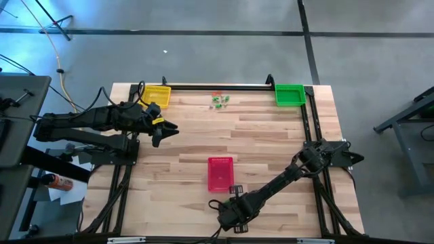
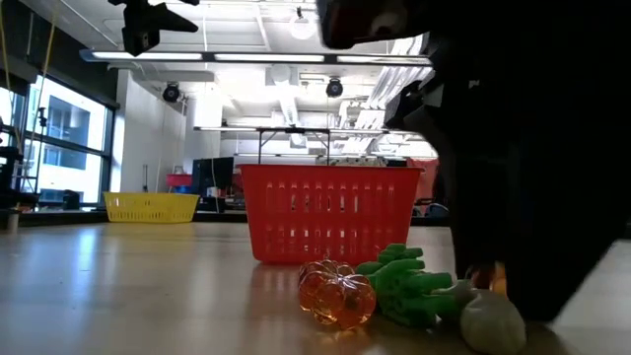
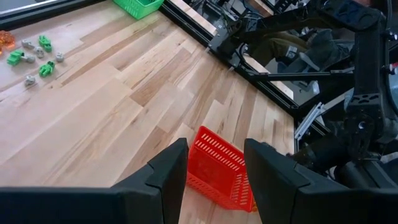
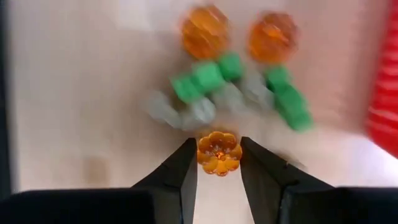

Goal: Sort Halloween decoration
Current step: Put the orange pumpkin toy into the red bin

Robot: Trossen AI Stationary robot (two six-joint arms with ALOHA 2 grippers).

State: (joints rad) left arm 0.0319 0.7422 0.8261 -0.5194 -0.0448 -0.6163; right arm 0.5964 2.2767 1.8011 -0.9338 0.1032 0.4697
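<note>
One small orange pumpkin-shaped plastic trinket is held just above the pale wooden worktop, pinched between the two dark fingers of the right gripper, which press against its opposite sides. Just ahead of that gripper's fingertips lies a loose cluster of more Halloween trinkets: two further translucent orange pumpkins, several green pieces and some greyish ones, all lying close together and partly touching. In the low view one orange pumpkin rests against a green piece, with the right arm rising dark just beside them. Off to one side of the right gripper, near the cluster, stands the red plastic mesh basket, upright on the worktop. Well beyond the red basket, far from the right gripper, a second scatter of green, grey and orange trinkets lies by the worktop's far edge, between the yellow mesh basket and the green mesh basket. The left gripper hangs above the worktop near the yellow basket, fingers spread and empty, its fingertips pointing toward the red basket.
</note>
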